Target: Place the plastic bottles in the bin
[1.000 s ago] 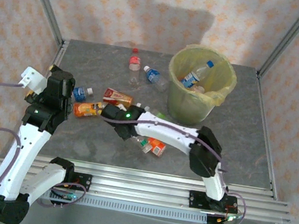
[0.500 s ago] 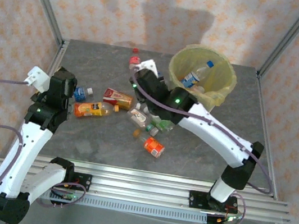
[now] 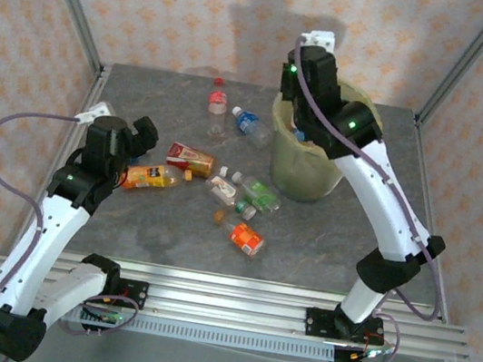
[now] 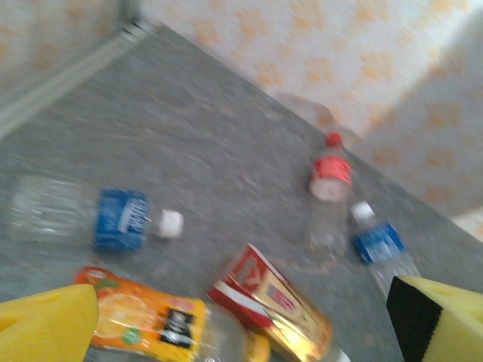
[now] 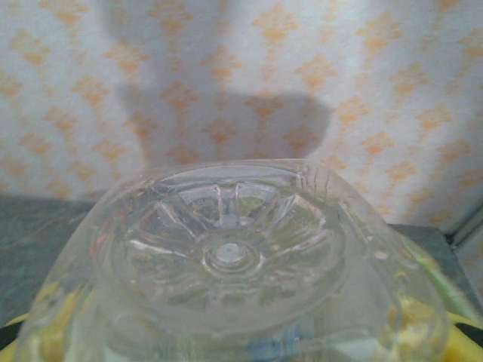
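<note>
Plastic bottle gripped by right pincer above bin rim, left pincer wide over loose bottles

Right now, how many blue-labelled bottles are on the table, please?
2. The left blue-labelled bottle lies beside the orange bottle; the right blue-labelled bottle lies between the red-labelled bottle and the bin. Others may be hidden.

The left arm rises from its base and bends forward at the elbow. The left tool is angled downward with its jaws spread wide, one yellow pad on each side. The right arm stretches high and far with its wrist tipped down. The right tool is partly closed, clamping a clear bottle.
</note>
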{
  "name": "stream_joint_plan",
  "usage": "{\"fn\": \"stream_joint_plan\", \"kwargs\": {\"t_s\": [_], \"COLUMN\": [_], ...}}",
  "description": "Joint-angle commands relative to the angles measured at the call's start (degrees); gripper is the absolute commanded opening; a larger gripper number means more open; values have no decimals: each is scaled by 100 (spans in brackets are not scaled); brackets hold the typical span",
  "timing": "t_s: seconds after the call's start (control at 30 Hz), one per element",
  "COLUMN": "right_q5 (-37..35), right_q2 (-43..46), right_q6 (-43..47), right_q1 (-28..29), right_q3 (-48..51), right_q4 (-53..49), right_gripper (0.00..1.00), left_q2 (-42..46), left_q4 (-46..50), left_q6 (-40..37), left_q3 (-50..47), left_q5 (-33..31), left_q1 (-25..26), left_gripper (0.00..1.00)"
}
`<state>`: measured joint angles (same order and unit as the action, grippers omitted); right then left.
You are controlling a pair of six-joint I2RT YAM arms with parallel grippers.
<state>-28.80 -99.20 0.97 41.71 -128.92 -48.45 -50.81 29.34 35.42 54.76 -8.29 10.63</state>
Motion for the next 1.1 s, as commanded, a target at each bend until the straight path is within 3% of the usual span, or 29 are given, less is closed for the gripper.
{"fn": "stream_joint_plan", "kwargs": {"t_s": [0.0, 0.23, 0.53, 0.83, 1.07], "right_q5": [16, 839, 1394, 2308, 2574], "right_q2": [-378, -1136, -1421, -1169, -994], "right_q6": [-34, -563, -1128, -988, -993], "right_q1": [-405, -1190, -1394, -1395, -1402], "right_q3": [-272, -788, -392, 322, 523], "right_q4": [-386, -1007, -1307, -1263, -1482], "right_gripper": [26, 25, 29, 32, 53], "left_q2": [-16, -454, -1079, -1828, -2065], "left_q4": [-128, -438, -806, -1035, -911], "left_q6": [-379, -625, -513, -308, -340], "left_q3": [-155, -799, -1108, -1007, -786], "left_q5": [654, 673, 178, 16, -82], "left_q1": [609, 2175, 3258, 3577, 3579], "left_gripper": [100, 100, 100, 100, 100]}}
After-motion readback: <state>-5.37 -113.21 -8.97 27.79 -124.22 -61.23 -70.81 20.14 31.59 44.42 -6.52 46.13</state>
